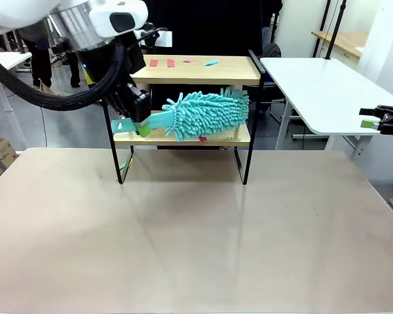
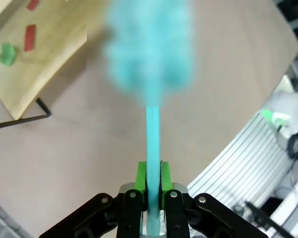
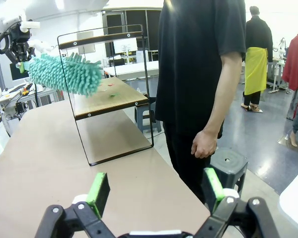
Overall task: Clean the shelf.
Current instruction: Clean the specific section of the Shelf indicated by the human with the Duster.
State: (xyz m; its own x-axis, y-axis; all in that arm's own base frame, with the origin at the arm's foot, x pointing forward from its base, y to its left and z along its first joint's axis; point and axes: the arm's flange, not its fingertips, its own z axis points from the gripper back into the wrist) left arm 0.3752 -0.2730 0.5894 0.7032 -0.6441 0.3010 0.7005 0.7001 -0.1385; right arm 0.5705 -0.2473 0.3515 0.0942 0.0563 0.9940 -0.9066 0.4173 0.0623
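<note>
**Lower board behind the duster, upper board not yet swept**

Start at your left. The left gripper (image 1: 139,127) sits at the shelf's 9 o'clock end, level with the lower board, its green pads pinched tight on the flat handle of the teal duster (image 1: 206,114). The left wrist view shows the same grip, with the handle clamped between the pads and running straight out to the fluffy head.

The shelf (image 1: 239,69) stands at 12 o'clock on the beige table (image 1: 183,235), near the far edge. The duster head hangs in the air in front of the lower board and hides most of its length. A small red scrap (image 1: 202,139) peeks out at the head's 6 o'clock, so that board looks to be still unswept rather than finished.

On the upper board, red scraps (image 1: 162,63) lie toward its 9 o'clock side and a teal scrap (image 1: 211,63) lies near the middle. Nothing touches them, so by my reading that tier is all left to do.

At 3 o'clock the right gripper (image 1: 373,119) hangs well apart from the shelf, jaws spread wide and empty. A person (image 3: 203,74) stands just beyond the shelf's far side.
</note>
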